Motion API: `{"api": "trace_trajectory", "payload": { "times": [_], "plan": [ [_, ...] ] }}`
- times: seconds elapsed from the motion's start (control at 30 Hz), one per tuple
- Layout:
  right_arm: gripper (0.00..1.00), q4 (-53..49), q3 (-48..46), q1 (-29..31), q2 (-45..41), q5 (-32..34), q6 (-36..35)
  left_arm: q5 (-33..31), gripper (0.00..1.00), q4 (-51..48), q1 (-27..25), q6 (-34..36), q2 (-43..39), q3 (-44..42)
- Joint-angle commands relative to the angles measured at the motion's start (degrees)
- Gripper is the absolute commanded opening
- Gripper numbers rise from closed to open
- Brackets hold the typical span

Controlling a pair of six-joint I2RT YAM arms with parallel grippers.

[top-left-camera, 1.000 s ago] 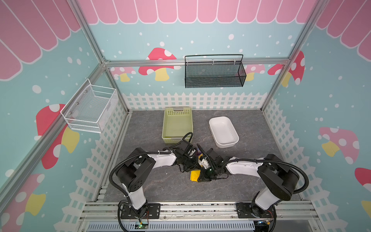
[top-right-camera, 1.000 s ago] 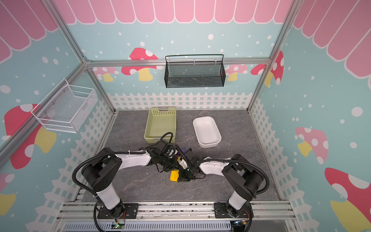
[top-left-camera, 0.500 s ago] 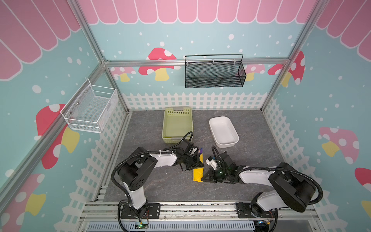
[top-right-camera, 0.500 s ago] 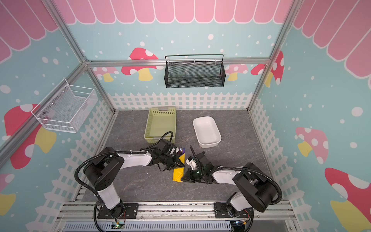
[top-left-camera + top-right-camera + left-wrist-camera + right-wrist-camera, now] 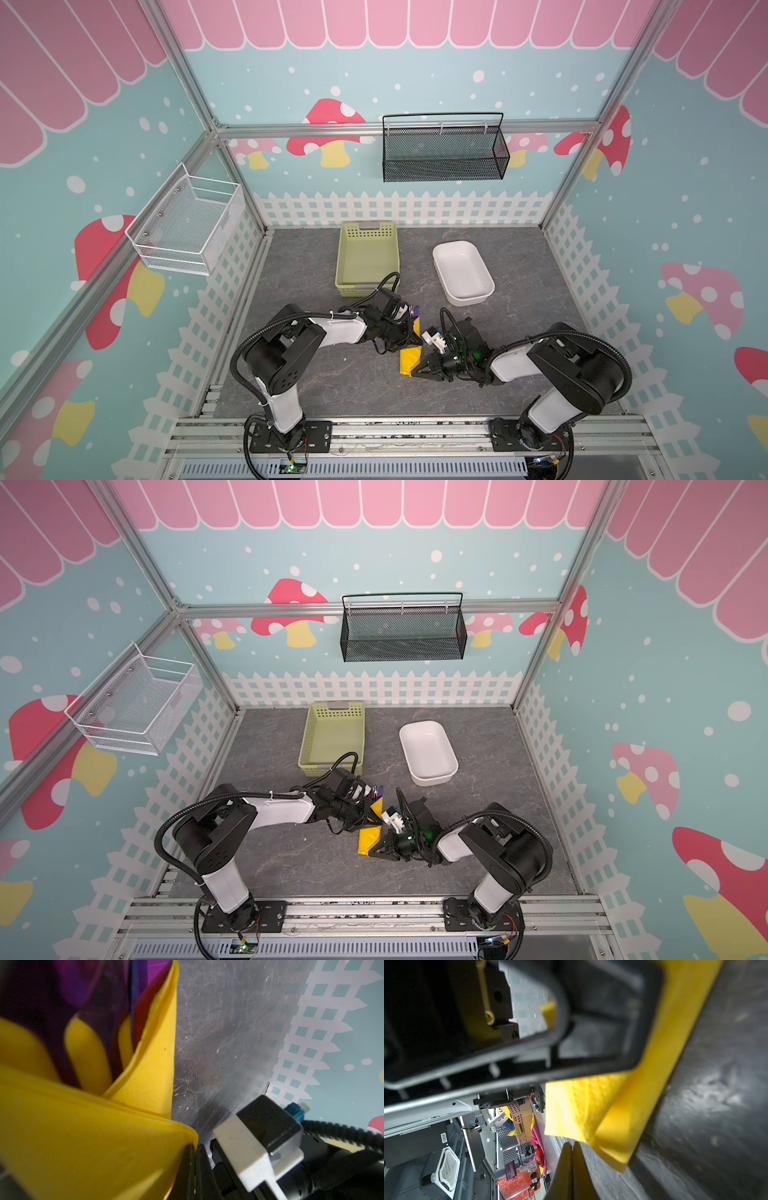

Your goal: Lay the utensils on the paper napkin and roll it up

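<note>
Green basket (image 5: pixel 368 257) beside white tub (image 5: pixel 463 270); black mesh rack (image 5: pixel 444 153) on back wall (image 5: pixel 415 70).

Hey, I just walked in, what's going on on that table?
Two robot arms are wrapping cutlery. The yellow paper napkin is folded over the utensils, whose purple heads stick out at the end toward the green basket. The left claw and right claw are both shut, tips at the napkin's edges. A white tub stands farther back.

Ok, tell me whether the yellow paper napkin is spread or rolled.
Rolled: the yellow paper napkin is a narrow bundle, its layers wrapped round the purple utensil heads.
</note>
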Motion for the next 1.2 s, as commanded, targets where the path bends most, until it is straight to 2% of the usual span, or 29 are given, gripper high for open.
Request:
{"api": "trace_trajectory", "payload": {
  "times": [0.0,0.17,0.33,0.67,1.17],
  "plan": [
    [0.03,2.2,-0.3,-0.4,1.5,-0.1,1.4,0.2,0.00,1.0,-0.4,-1.0,0.1,-0.4],
    [0.02,0.4,-1.1,-0.9,3.5,1.3,1.3,0.6,0.00,1.2,-0.6,-0.9,0.0,0.5],
    [0.02,-6.9,0.6,-0.9,3.9,3.4,-1.8,0.8,0.00,0.9,-1.1,-1.1,0.3,2.2],
    [0.02,-7.2,0.3,-1.0,3.7,3.4,-1.8,1.0,0.00,1.3,-2.7,-1.8,4.5,6.6],
    [0.02,-6.7,-0.2,-1.0,1.5,4.5,-2.0,0.0,0.00,4.5,-3.1,-4.9,6.5,5.9]
  ]
}}
